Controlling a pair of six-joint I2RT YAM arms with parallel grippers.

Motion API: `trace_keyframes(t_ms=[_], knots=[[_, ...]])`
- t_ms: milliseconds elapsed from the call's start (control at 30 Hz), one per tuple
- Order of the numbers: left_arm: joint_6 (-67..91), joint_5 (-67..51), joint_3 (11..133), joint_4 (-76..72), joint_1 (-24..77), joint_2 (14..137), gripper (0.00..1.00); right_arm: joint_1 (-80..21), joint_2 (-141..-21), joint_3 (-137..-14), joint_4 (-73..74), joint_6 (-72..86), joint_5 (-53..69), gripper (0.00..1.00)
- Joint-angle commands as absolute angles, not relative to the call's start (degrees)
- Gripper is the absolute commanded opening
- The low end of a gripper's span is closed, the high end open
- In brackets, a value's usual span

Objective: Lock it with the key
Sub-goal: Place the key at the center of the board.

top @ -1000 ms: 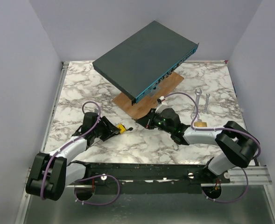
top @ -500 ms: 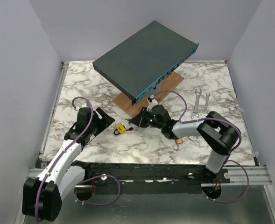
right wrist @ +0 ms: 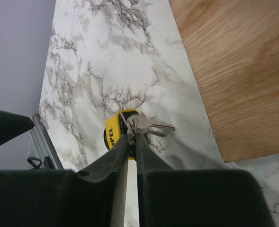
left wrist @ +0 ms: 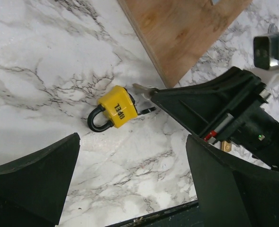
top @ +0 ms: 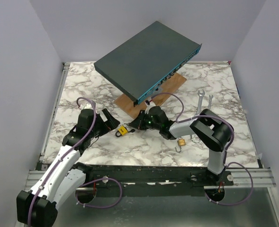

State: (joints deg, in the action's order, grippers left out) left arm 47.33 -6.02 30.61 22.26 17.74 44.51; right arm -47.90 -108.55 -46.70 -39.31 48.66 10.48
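Yellow and small, the padlock [top: 122, 130] lies flat on the marble table [top: 82, 85], just off the near corner of the wooden board [top: 175, 82] and between my two grippers. My left gripper [top: 110, 126] is released: its fingers [left wrist: 35, 175] stand wide apart at either side of the left wrist view, with the padlock ahead of them and touching neither. My right gripper [top: 133, 126] reaches in from the other side with its jaws drawn almost together, only a thin slit between them. Their tips sit right at the key ring [right wrist: 129, 124] against the padlock's body, but I cannot tell whether they actually pinch it. The keys [right wrist: 151, 126] fan out on the marble just beside the padlock, pointing toward the board. The black shackle [left wrist: 95, 124] faces my left gripper. Further back, a dark flat box [top: 146, 59] rests tilted on the board. Two wrenches [top: 200, 101] lie side by side off to the right, and a brass padlock [top: 181, 142] sits on the marble near my right arm.
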Motion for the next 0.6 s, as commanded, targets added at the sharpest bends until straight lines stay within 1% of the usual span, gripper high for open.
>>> trace_keyframes(t_ms=[0,100,267,333,467,567], knots=[[44.5,-3.9,33.7,25.2,20.6,43.7,0.93,-48.0,-110.3,-47.8,-38.9,49.1,12.0,0.2],[43.9,-3.5,35.1,25.8,22.1,43.3,0.93,-48.0,-109.2,-47.2,-38.8,48.9,11.9,0.32],[43.1,-3.3,36.8,27.0,23.9,42.7,0.94,-48.0,-105.3,-47.1,-35.1,47.9,10.5,0.46],[42.6,-3.3,37.2,27.4,24.2,42.0,0.94,-48.0,-101.9,-46.4,-32.5,47.6,8.7,0.53],[41.6,-4.2,37.7,28.9,24.4,39.3,0.94,-48.0,-93.1,-43.0,-24.1,47.4,2.3,0.61],[40.7,-4.6,38.4,30.7,24.6,36.9,0.95,-47.9,-85.6,-42.2,-10.9,47.6,-5.8,0.63]])
